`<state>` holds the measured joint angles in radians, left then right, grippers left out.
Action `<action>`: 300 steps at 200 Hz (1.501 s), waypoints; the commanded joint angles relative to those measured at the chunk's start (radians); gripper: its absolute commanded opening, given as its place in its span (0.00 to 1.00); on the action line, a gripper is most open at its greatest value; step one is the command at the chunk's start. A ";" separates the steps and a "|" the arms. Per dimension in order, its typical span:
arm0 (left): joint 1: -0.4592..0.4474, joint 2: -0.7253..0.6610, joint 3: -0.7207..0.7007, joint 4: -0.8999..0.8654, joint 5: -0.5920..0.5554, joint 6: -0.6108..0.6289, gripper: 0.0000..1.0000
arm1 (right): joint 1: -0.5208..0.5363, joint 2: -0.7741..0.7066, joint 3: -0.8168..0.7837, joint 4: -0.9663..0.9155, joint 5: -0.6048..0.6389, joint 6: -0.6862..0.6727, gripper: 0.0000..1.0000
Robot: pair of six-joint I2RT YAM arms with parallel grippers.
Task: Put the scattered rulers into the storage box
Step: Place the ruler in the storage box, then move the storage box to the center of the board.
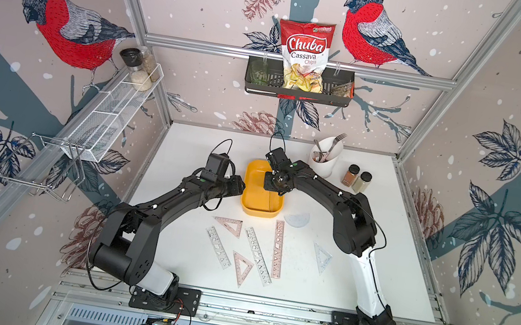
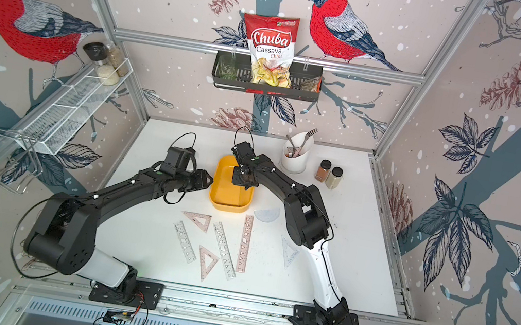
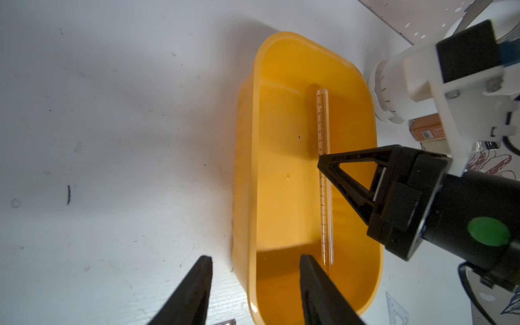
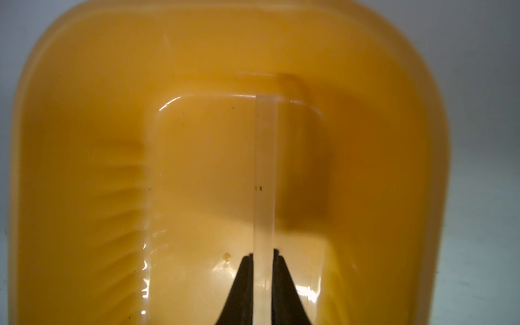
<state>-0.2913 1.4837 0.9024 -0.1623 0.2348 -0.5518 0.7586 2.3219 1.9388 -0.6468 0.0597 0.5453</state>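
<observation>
Right jaws clamp 1 ruler in the storage box, left jaws released, 7 rulers outside.

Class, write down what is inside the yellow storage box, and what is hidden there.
One clear ruler, on edge, pinched by the right end effector inside the storage box; the floor seen is otherwise bare. The right arm covers part of the floor in both top views.

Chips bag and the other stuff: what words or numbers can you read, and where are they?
"Chuba": chips bag, big white letters.
"Cassava Chips": same bag, just below.
Too small to read: green logo atop the bag.
Too blurred: numbers on the ruler in the storage box.
Too blurred: spice jar label.
</observation>
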 commanded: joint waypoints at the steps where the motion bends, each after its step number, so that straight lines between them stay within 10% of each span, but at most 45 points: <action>1: 0.001 0.005 -0.005 0.028 0.005 -0.005 0.54 | -0.007 0.025 0.027 -0.014 0.007 -0.012 0.12; 119: -0.010 0.039 -0.016 0.055 0.056 -0.035 0.53 | -0.026 0.021 0.152 -0.056 -0.019 -0.016 0.38; 204: -0.066 -0.054 -0.099 0.042 0.030 -0.072 0.53 | -0.015 -0.473 -0.555 0.200 0.002 0.014 0.39; 300: -0.068 0.102 0.013 0.034 0.051 -0.064 0.32 | -0.025 -0.417 -0.545 0.242 -0.061 0.013 0.31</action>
<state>-0.3576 1.5524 0.8742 -0.1326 0.2848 -0.6273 0.7444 1.8965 1.3811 -0.4267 0.0082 0.5571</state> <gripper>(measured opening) 0.340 0.321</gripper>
